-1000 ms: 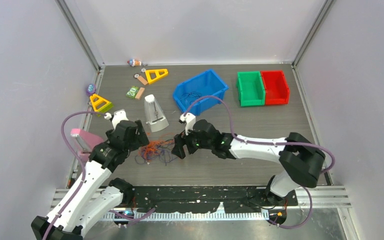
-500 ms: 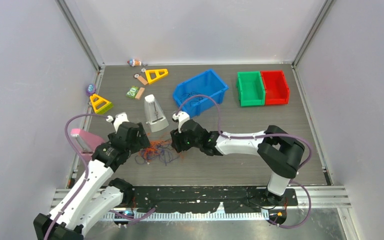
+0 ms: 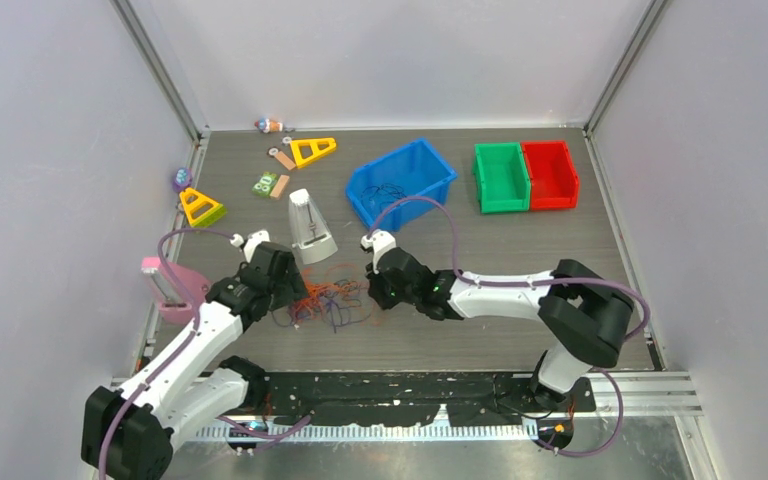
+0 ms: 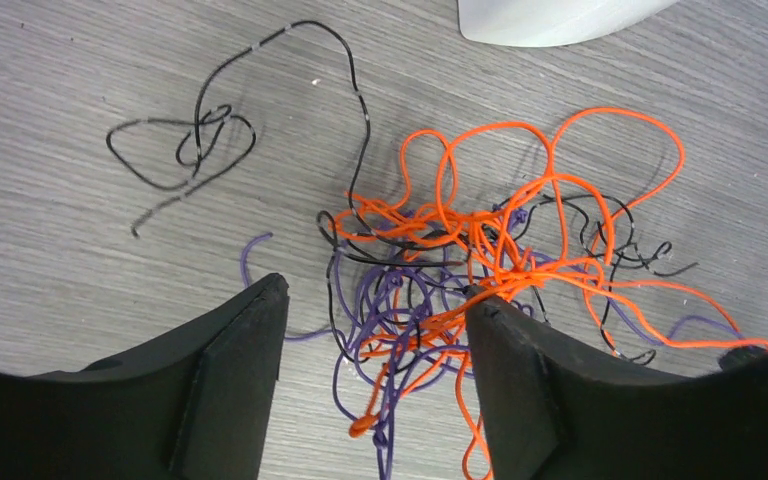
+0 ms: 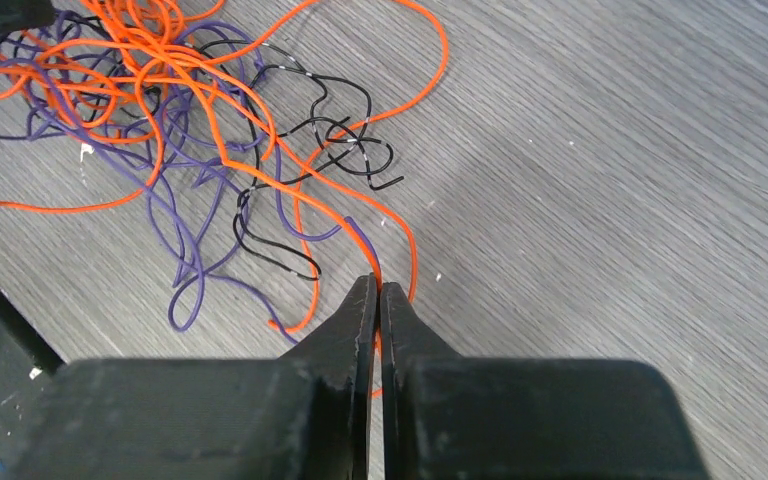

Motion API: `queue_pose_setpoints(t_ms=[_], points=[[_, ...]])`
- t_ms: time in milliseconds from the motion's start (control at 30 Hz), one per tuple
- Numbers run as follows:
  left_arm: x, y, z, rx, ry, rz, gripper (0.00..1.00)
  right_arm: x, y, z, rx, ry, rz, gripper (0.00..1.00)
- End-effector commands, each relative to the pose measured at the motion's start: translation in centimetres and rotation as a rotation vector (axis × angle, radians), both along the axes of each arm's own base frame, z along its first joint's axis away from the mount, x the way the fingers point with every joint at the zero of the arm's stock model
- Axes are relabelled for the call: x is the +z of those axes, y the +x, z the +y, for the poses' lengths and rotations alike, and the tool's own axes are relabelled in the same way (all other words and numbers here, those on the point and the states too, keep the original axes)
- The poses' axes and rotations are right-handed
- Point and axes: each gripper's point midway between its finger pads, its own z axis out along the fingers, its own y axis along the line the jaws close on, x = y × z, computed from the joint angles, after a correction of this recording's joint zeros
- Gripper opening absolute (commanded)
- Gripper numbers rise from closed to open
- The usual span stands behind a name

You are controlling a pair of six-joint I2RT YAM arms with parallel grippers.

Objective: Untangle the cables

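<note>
The cables (image 3: 332, 298) lie as a tangled clump of thin orange, purple and black strands on the grey table between my two grippers. My left gripper (image 3: 294, 291) stands over the clump's left part. Its jaws (image 4: 375, 297) are apart, with purple and orange strands (image 4: 430, 330) lying loose between them, and its right finger touches orange strands. A loose black strand (image 4: 195, 145) curls off to the upper left. My right gripper (image 3: 370, 293) sits at the clump's right edge. Its jaws (image 5: 378, 287) are shut on an orange strand (image 5: 305, 185) that leads back into the tangle (image 5: 130, 80).
A pale grey wedge-shaped object (image 3: 310, 228) stands just behind the clump. Farther back are a blue bin (image 3: 440, 172) with dark wires inside, a green bin (image 3: 501, 178) and a red bin (image 3: 551, 174). Yellow triangles (image 3: 200, 206) (image 3: 312, 150) and a pink object (image 3: 166, 281) sit at the left.
My right gripper has closed on the orange strand at the clump's right edge. My left gripper has come down over the clump and its jaws have narrowed.
</note>
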Motion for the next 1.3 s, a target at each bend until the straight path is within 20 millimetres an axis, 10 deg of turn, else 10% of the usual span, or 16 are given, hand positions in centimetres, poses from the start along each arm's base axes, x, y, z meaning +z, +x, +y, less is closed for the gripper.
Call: queue_pose_setpoints(t_ms=[0, 333, 733, 1133, 1267], points=[[0.4, 1.7, -0.5, 0.031, -0.031, -0.057, 0.62, 2.7, 0.3, -1.1, -0.026, 0.034, -0.066, 0.05], [1.0, 2.7, -2.2, -0.051, -0.090, -0.093, 0.00, 3.2, -0.1, -4.4, -0.100, -0.002, -0.079, 0.05], [3.3, 2.2, -6.1, -0.282, -0.232, -0.180, 0.00, 5.0, 1.3, -10.2, -0.265, -0.022, -0.158, 0.05], [5.7, 0.4, -11.6, -0.542, -0.337, -0.232, 0.00, 7.1, 1.7, -11.3, -0.289, 0.036, -0.166, 0.06], [6.7, 0.2, -13.0, -0.606, -0.346, -0.244, 0.00, 7.2, 1.3, -11.7, -0.276, 0.033, -0.163, 0.26]])
